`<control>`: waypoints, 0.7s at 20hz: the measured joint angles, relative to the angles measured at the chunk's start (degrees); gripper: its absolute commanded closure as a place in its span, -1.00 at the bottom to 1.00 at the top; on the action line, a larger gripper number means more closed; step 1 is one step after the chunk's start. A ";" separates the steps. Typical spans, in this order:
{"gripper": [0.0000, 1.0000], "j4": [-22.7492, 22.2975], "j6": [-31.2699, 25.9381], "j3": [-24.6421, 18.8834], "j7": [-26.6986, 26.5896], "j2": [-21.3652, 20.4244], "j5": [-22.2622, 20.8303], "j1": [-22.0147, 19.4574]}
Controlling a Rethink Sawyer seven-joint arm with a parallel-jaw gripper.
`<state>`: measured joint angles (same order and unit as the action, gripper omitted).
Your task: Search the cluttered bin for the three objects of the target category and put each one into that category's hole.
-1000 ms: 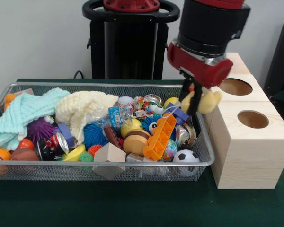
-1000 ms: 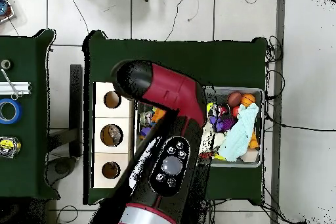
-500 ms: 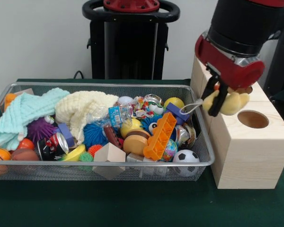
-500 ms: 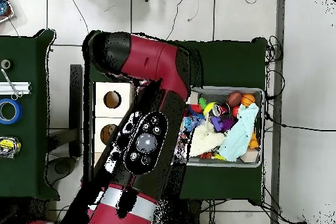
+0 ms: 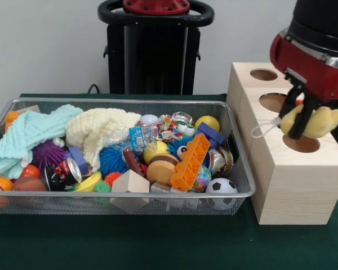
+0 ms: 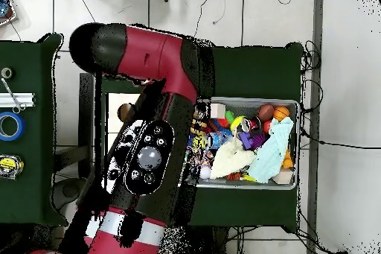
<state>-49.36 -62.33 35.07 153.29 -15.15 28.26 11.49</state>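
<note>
My gripper [image 5: 300, 122] is shut on a yellow plush toy [image 5: 320, 121], from which a white tag string hangs to the left. It hovers high up in front of the nearest hole [image 5: 301, 143] of the wooden box [image 5: 293, 180], right of the bin. Two more holes [image 5: 273, 102] [image 5: 263, 74] lie behind it. The wire mesh bin [image 5: 118, 194] is full of toys, among them an orange brick [image 5: 190, 163], a soccer ball [image 5: 221, 187] and a wooden cube [image 5: 130, 183]. In the overhead view the arm [image 6: 149, 154] hides the gripper, the toy and most of the box.
A light blue cloth [image 5: 28, 135] and a cream cloth [image 5: 98, 129] cover the bin's left and middle. The bin [image 6: 286, 180] shows in the overhead view right of the arm. Tape rolls and tools lie on a side table [image 6: 18, 117] at the left.
The gripper has carried the yellow plush toy rightward, from over the bin's right end to high up in front of the wooden box's nearest hole. Bin contents have not moved.
</note>
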 measured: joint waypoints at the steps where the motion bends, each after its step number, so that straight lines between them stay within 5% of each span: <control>1: 1.00 0.00 0.13 0.01 0.20 0.03 0.09 0.40; 7: 1.00 -0.90 4.72 -0.07 0.96 0.45 0.27 4.12; 14: 1.00 -7.65 16.93 -0.67 0.96 0.48 0.30 8.31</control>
<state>-57.01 -45.40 34.40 154.25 -14.67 28.57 19.80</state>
